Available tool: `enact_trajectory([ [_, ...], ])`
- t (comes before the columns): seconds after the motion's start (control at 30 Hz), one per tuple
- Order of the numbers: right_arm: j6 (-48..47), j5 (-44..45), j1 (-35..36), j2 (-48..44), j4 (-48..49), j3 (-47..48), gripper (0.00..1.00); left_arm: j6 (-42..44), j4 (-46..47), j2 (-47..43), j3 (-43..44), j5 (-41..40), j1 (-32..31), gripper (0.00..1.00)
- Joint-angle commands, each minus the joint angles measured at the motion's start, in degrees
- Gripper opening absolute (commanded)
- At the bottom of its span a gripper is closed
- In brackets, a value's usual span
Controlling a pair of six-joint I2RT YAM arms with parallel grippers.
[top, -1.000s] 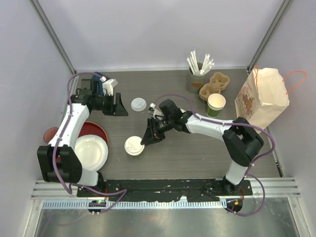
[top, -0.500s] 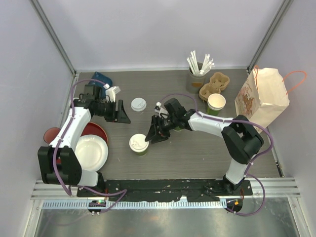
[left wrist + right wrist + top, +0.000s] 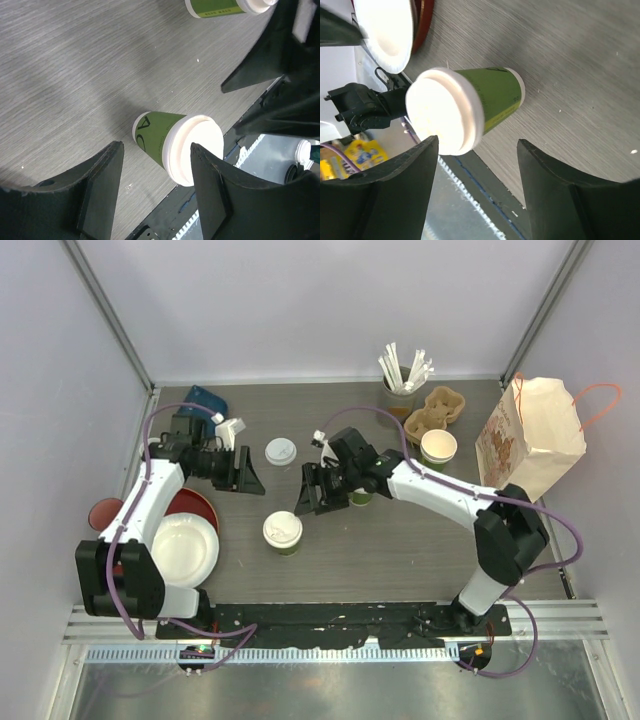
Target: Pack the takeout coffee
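Note:
A green coffee cup with a white lid (image 3: 283,531) stands on the table's near middle. It also shows in the left wrist view (image 3: 175,145) and the right wrist view (image 3: 465,107). My right gripper (image 3: 312,490) is open and empty, just right of and behind that cup, apart from it (image 3: 477,142). My left gripper (image 3: 243,470) is open and empty, left of and behind the cup (image 3: 155,150). A loose white lid (image 3: 280,450) lies between the grippers. A second green cup (image 3: 360,497) is partly hidden under my right arm. An open cup (image 3: 437,448) stands by the cardboard carrier (image 3: 437,408).
A paper bag (image 3: 530,435) stands at the right edge. A holder of sticks (image 3: 400,390) is at the back. A white plate (image 3: 185,548) and red plate (image 3: 190,505) lie at the left, near my left arm. A blue object (image 3: 205,400) is back left.
My right gripper has drawn back up and to the right, away from the lidded cup, which now stands free and slightly further right. My left gripper has shifted a little toward the front.

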Motion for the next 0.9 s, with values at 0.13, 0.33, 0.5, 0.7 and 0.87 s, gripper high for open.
enact_trajectory([
  [0.13,-28.1,24.6,17.3,-7.6,-4.3,10.3,0.74,1.9,-1.8,-3.6,-1.9,1.8,-0.2,0.59],
  [0.33,-43.1,36.8,25.9,-6.4,3.7,5.4,0.61,1.0,0.0,-3.6,-4.0,1.5,0.1,0.58],
  [0.5,-47.4,43.8,31.7,-3.2,3.3,7.7,0.56,1.1,0.0,-3.4,-4.6,1.3,0.2,0.58],
  [0.7,-47.8,47.4,32.0,-1.7,1.6,11.3,0.58,0.7,0.2,-2.7,-4.5,1.5,0.2,0.58],
  [0.87,-47.7,47.2,31.9,-0.1,2.7,9.7,0.59,0.5,0.5,-2.8,-4.5,1.5,0.2,0.58],
])
